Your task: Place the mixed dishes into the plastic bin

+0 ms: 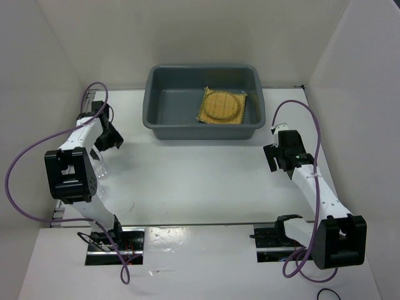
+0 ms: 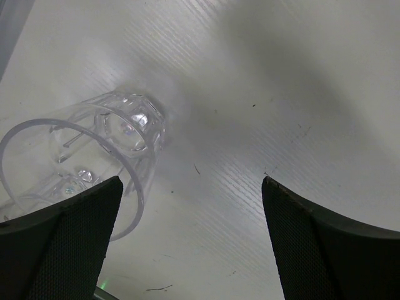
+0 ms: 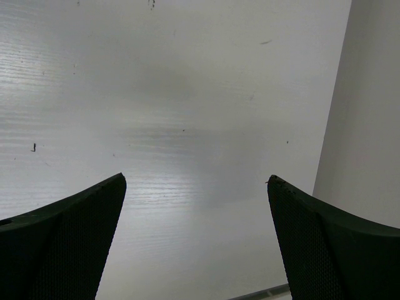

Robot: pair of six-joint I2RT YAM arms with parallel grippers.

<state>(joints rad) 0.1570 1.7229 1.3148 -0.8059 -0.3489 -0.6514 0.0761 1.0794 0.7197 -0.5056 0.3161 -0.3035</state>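
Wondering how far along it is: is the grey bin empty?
No, a square yellow mat with a round woven disc on it lies inside the plastic bin.

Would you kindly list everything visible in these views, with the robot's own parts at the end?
bin: one, grey, far centre of the table
mat: one, yellow, inside the bin, towards its right
disc: one visible, yellow-orange, lying on the mat
glass: one, clear, upright on the table, beside the left pincer's finger
table: one, white, under everything
cables: two, purple, one looping from each arm
left pincer: one, black, open, low over the table by the glass
right pincer: one, black, open, over bare table at the right, holding nothing
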